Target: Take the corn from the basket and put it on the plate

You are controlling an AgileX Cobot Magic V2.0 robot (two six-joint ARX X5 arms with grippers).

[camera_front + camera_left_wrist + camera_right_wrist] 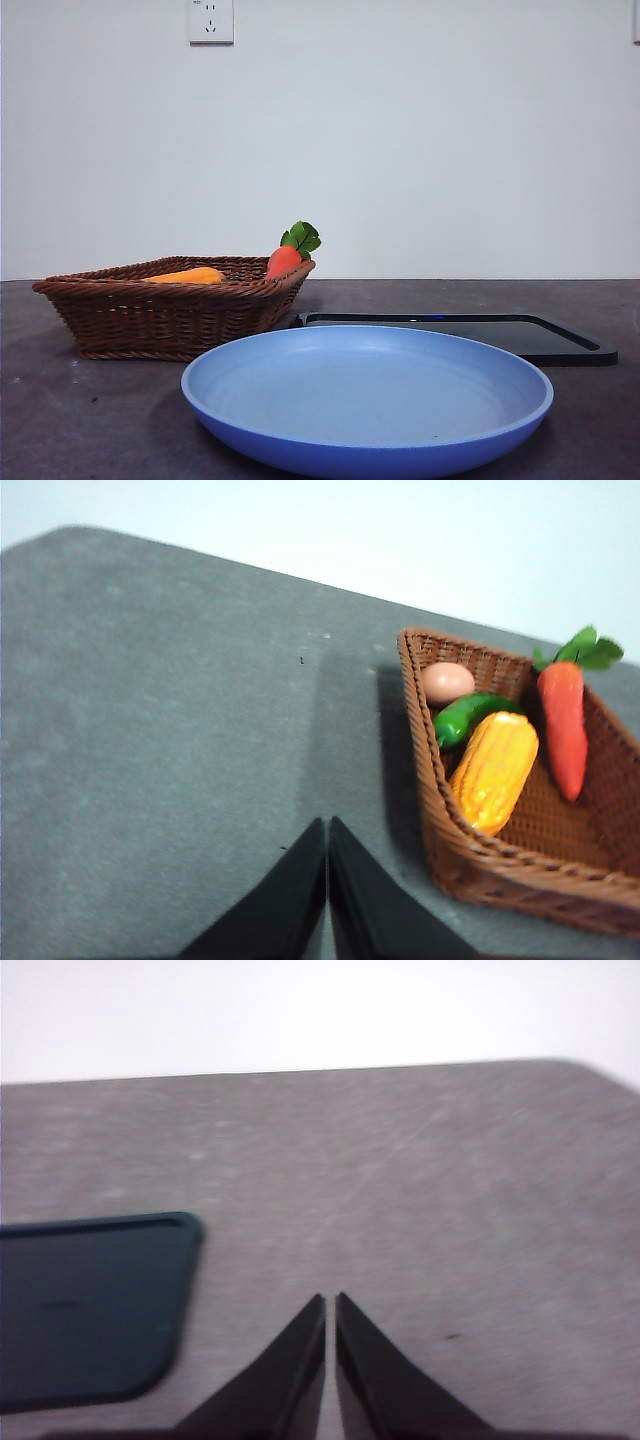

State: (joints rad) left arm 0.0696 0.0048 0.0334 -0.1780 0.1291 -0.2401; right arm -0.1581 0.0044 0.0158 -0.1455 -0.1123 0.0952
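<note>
While basketed, corn (493, 769) lies beside left gripper (328, 825).

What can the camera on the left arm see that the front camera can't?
Only the left wrist view shows the egg, the green pepper and the shut left claw. Only the front view shows the blue plate and a wall socket. Both show the basket, corn and carrot.

The dark grey table (60, 420) carries the basket (170, 320), the plate (366, 440) and a black tray (540, 340).
</note>
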